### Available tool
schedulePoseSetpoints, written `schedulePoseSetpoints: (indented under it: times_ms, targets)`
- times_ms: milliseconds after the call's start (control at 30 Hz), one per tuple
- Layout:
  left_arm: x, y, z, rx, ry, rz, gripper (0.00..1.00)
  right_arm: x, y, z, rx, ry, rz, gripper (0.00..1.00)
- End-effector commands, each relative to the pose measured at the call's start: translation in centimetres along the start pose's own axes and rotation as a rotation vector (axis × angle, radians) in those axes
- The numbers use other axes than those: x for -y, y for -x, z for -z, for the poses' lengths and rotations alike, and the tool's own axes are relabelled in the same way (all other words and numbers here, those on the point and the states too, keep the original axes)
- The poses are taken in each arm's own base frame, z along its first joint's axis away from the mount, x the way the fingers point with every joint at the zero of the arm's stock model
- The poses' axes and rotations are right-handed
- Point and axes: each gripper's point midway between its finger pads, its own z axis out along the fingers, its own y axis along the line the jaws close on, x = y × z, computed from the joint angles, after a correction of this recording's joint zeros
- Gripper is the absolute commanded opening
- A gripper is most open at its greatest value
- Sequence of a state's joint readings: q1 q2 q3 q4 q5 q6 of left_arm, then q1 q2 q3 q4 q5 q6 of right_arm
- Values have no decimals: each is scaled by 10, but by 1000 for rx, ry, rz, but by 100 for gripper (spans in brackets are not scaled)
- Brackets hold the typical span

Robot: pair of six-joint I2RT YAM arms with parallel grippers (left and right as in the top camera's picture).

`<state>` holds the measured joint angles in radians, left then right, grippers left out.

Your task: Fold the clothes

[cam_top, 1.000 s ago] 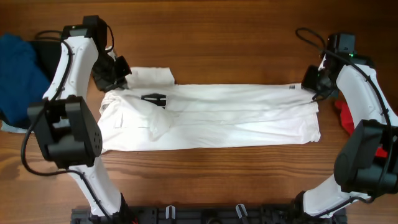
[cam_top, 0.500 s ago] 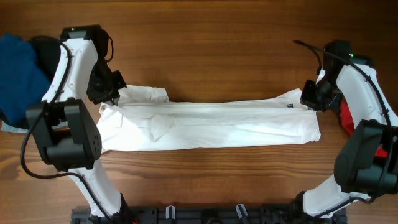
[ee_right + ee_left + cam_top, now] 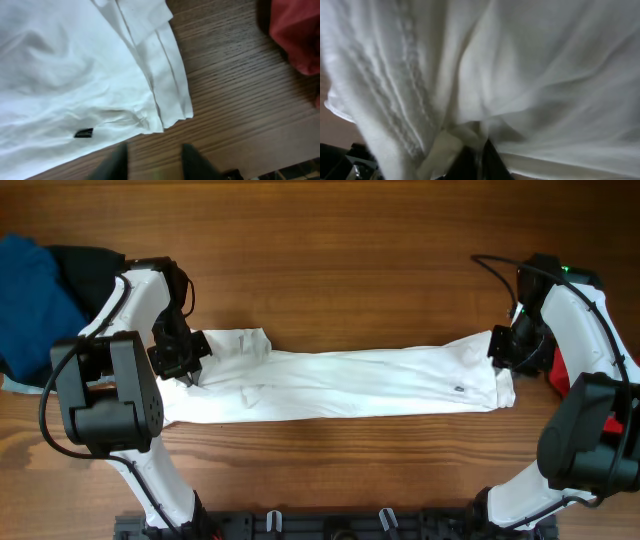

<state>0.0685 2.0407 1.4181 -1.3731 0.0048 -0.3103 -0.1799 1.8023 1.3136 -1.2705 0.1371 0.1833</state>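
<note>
While the left end effector [image 3: 190, 358] pinches the white shirt [image 3: 370, 380] at 9 o'clock and the right end effector [image 3: 155, 156] hangs spread at 3 o'clock, we should lay both edges level across the worktop [image 3: 350, 240] without wrinkles.

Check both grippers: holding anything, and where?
Left fingers pinch a bunched fold at the sleeve end of the white T-shirt. Right fingers are open, holding nothing.

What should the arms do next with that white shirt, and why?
Probably the left gripper should lay its end down and let go: the white T-shirt lies folded into a long strip, the right gripper looks open over the table, yet fabric bunches in the left one's grip.
</note>
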Motion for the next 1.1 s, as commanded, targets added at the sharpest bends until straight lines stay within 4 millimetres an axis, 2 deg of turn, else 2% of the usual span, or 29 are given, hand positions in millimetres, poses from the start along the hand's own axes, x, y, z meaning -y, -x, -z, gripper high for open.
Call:
schedulePoseSetpoints:
  times_ms: [0,100,167,300,400,433,533,667,833,1067]
  targets:
    - [-3,-6,4,-6,-6,-2,25,7,0,7,27,-22,-11,45]
    - [-4,-8,8,0,-8,-6,24,1,1,7,29,10,-8,45]
    - [-4,-9,20,48,-27,-6,24,-12,4,8,37,83,22,45]
    - [-5,-9,63,239,-103,0,25,-49,8,15,69,294,171,45]
    - [-4,-6,94,389,-165,17,56,-63,13,20,101,373,211,46]
    - [-2,-3,103,440,-186,17,71,-67,14,22,110,402,230,46]
    - [2,7,114,507,-213,16,75,-80,13,28,122,482,278,47]
    - [18,26,106,501,-259,2,76,-82,14,29,128,486,282,48]
    - [33,60,82,483,-264,-3,77,-84,14,29,130,485,288,48]
    - [45,90,52,464,-256,-8,76,-84,14,29,130,481,287,47]
